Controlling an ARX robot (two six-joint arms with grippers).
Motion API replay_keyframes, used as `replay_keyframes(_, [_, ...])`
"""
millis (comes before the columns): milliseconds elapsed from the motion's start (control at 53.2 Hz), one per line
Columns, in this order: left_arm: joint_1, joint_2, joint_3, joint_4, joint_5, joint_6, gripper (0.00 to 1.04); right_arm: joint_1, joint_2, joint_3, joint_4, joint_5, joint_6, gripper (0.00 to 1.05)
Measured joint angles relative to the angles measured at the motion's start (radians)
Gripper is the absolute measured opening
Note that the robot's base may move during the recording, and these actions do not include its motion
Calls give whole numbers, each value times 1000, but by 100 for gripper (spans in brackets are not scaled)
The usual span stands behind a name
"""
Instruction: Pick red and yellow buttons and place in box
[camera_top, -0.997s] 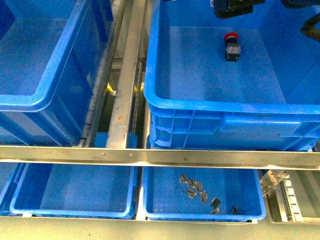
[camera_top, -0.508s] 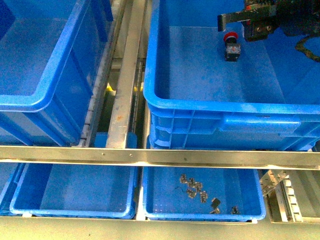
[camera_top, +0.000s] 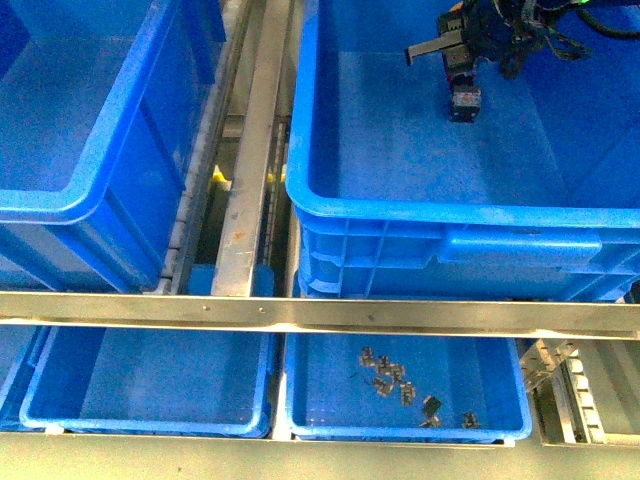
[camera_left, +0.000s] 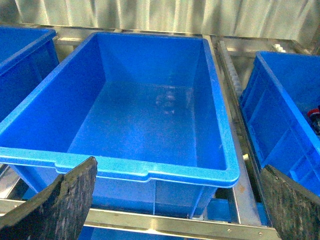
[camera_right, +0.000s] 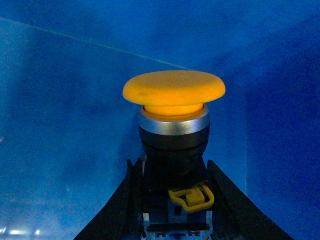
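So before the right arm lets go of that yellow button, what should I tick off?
1. Grip: the right gripper is shut on the yellow button, fingers either side of its black body. Ok.
2. Position: in the front view the gripper lies inside the rim of the box. Ok.
3. Landing spot: a second button lies in the box right by the gripper. Whether the drop would hit it: cannot tell.
4. Height above the box floor: cannot tell.
5. Left gripper: open, holding nothing, at another crate. Ok.
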Motion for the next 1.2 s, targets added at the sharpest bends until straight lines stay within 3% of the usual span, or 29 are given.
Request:
replay_keyframes(207, [0, 0, 0, 0, 0, 0, 97, 0, 137, 249, -185, 76, 42, 26])
replay_keyframes(357, [0, 0, 0, 0, 0, 0, 97, 5, 182, 312, -242, 76, 63, 27])
replay_keyframes(621, [0, 0, 0, 0, 0, 0, 97, 22, 164, 268, -163, 73, 39, 64])
replay_keyframes(752, [0, 0, 0, 0, 0, 0, 97, 27, 70, 116, -35, 51, 16, 83])
replay_keyframes(846, [0, 0, 0, 0, 0, 0, 97, 29, -111, -125, 92, -32, 15, 99])
replay_keyframes(1034, [0, 0, 0, 0, 0, 0, 97, 74, -574, -673, 287, -184, 56, 98])
replay_keyframes(1128, [0, 0, 0, 0, 0, 0, 97, 121, -787, -913, 256, -184, 133, 98])
replay_keyframes(1203, [0, 0, 0, 0, 0, 0, 97, 181, -965, -1098, 167, -130, 251, 98])
